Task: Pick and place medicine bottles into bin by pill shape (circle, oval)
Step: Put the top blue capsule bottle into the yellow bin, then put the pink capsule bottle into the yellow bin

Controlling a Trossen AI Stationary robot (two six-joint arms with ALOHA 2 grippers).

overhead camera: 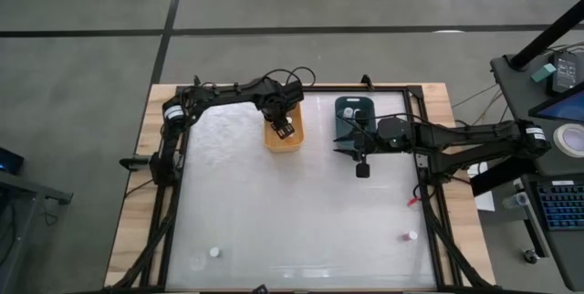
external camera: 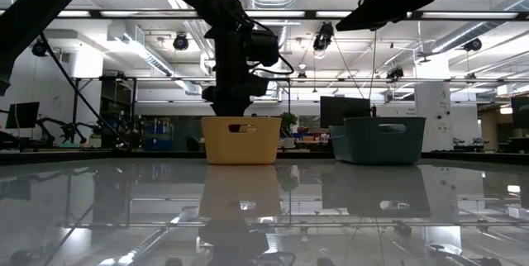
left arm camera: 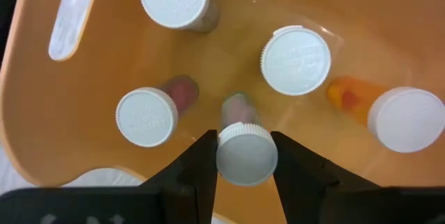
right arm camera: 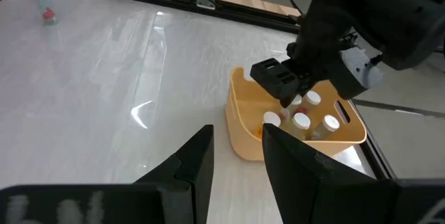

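My left gripper [overhead camera: 284, 129] reaches down into the orange bin [overhead camera: 270, 142] and is shut on a white-capped medicine bottle [left arm camera: 245, 156] with a greenish body. Several other white-capped bottles stand on the bin's floor around it, among them one with a pinkish body [left arm camera: 147, 116] and one with an orange body [left arm camera: 405, 119]. My right gripper [overhead camera: 362, 170] is open and empty above the table, just near of the teal bin [overhead camera: 354, 116]. Two more bottles stand on the table near its near edge, one at the left [overhead camera: 214, 252] and one at the right [overhead camera: 412, 236]. My left gripper pinches the bottle's round white cap [left arm camera: 229, 156] between its two fingers, one on each side of the rim. The fingers point down from above into the orange bin. The bottle is upright, body below the cap; whether its base rests on the bin's floor cannot be told.
The orange bin [external camera: 240, 140] and teal bin [external camera: 378, 140] stand side by side at the table's far side. The teal bin holds white-capped bottles [overhead camera: 352, 110]. A small red thing [overhead camera: 412, 202] lies by the right frame. A wide bare stretch of table lies between the bins and the near edge.
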